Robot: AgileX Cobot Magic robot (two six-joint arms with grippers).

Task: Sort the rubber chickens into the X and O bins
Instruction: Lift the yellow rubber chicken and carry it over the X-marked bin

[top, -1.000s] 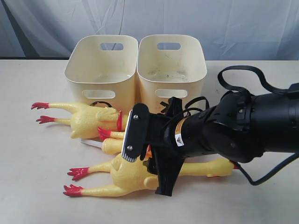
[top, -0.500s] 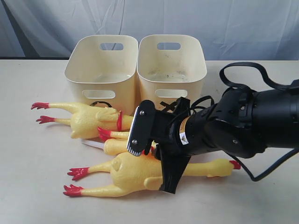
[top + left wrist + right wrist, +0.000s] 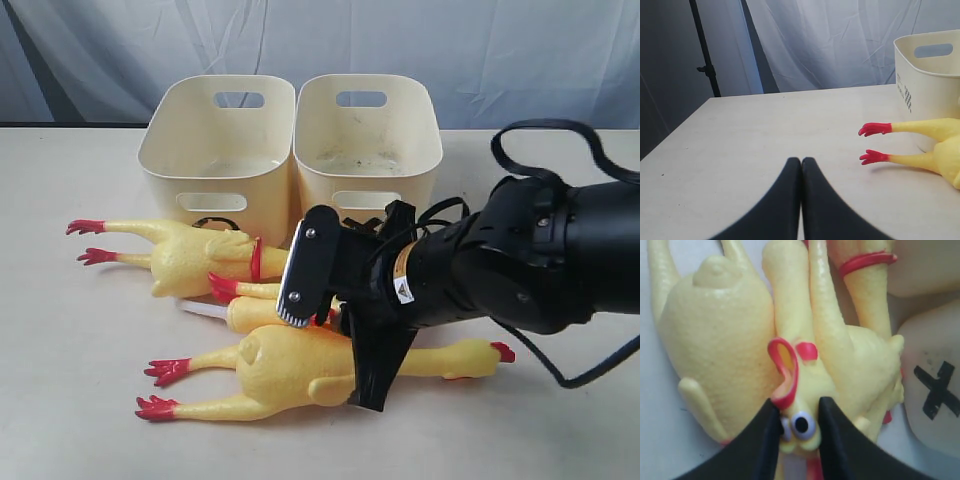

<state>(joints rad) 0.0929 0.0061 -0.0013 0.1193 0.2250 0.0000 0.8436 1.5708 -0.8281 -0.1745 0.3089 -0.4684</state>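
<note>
Reading the right wrist view first: the chicken head (image 3: pixel 801 427) is pinched between the fingers of the right gripper (image 3: pixel 798 405), one black pad on each cheek, with the eye facing the camera. I cannot tell whether a neck is attached. It lies in the yellow pile on the table (image 3: pixel 80 400), just in front of the X bin (image 3: pixel 420 160). The O bin (image 3: pixel 160 165) stands just beside that one. A long-necked chicken (image 3: pixel 290 370) lies nearest the exterior camera. The left gripper (image 3: pixel 801 162) has its fingers pressed together with nothing between them, near a pair of red feet (image 3: pixel 875 142).
</note>
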